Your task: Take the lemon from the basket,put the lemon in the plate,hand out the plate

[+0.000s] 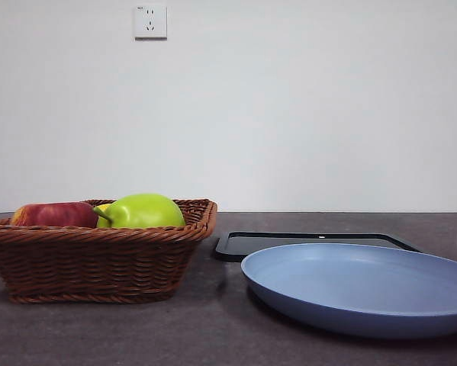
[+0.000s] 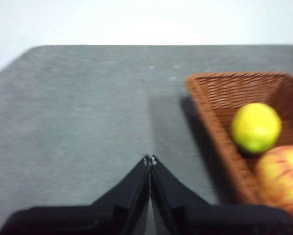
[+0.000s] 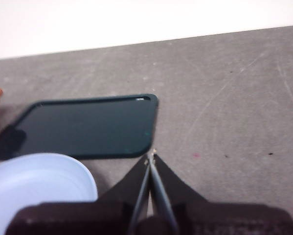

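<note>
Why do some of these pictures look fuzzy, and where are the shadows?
Front view: sharp; the plate casts a dark shadow on the table. Left wrist view: soft and blurry, most on the lemon and apple; the basket shades the table beside it. Right wrist view: slightly blurred, the tray looks glossy.

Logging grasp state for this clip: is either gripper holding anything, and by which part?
Nothing is held. The left gripper and right gripper are both shut on nothing; the lemon lies in the basket.
</note>
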### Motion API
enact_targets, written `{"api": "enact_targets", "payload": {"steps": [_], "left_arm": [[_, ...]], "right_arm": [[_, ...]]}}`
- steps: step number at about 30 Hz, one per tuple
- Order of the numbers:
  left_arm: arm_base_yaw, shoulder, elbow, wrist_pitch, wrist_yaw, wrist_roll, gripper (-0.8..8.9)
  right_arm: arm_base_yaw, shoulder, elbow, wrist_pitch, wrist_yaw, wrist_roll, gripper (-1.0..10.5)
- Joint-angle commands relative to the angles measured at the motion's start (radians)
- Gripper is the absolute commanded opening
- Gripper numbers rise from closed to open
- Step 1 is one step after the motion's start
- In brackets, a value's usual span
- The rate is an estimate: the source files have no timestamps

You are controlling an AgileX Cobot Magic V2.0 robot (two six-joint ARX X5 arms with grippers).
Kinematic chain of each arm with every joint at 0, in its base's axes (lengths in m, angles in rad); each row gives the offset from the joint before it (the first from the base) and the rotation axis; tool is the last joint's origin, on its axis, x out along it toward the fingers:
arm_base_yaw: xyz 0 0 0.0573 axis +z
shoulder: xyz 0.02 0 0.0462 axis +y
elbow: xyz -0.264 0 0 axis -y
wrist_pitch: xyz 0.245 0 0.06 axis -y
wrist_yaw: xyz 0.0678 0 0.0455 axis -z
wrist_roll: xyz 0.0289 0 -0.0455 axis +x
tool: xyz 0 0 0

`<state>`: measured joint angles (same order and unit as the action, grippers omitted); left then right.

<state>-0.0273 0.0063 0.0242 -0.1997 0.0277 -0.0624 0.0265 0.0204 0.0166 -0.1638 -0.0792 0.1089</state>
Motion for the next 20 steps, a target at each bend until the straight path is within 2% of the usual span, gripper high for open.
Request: {"api": "enact_targets", "payload": {"steps": [1, 3, 7, 12, 20], "left_arm": [[0.003, -0.004, -0.009, 0.009, 0.093, -0.169, 0.08], [0.002, -0.004, -0.009, 0.012, 0.175, -0.233, 0.08], [0.003, -0.004, -0.009, 0.033, 0.273, -0.284, 0.08], [0.003, -0.002, 0.012, 0.063, 0.311, -0.359, 0.07], [0.003, 0.098, 0.183, -0.043, 0.295, -0.359, 0.07]], "right_arm": [[0.001, -0.001, -0.008, 0.02, -0.001, 0.193, 0.1], [0.001, -0.001, -0.008, 0.027, 0.0, 0.305, 0.1], [0.001, -0.001, -0.008, 0.029, -0.011, 0.447, 0.1], [0.001, 0.003, 0.025, 0.024, -0.129, 0.452, 0.1], [0.001, 0.078, 0.206, -0.085, -0.133, 0.443, 0.1]]}}
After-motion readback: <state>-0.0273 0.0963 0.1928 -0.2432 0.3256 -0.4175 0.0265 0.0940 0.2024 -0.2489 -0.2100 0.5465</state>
